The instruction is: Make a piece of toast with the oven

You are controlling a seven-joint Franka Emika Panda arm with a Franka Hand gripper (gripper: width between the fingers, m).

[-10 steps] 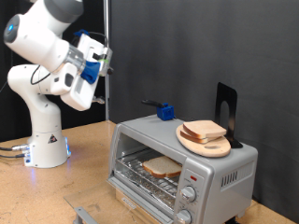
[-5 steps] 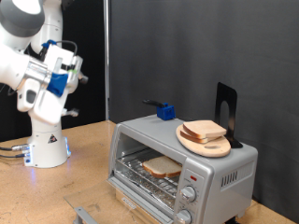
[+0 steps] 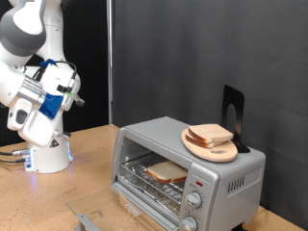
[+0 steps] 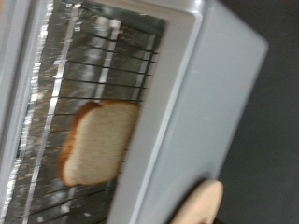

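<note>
Gripper (image 3: 69, 91) on white arm, far left, well apart from everything; spread open. Pale crusted bread slice (image 3: 166, 172) lies on rack inside boxy silver toaster oven (image 3: 189, 164). Door apparently open: heat-loss risk.

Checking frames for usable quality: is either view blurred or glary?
Wrist view: soft with motion blur, the toast and oven edges smeared, foil under the rack glinting. Exterior view: oven sharp and evenly lit, gripper slightly blurred.
</note>
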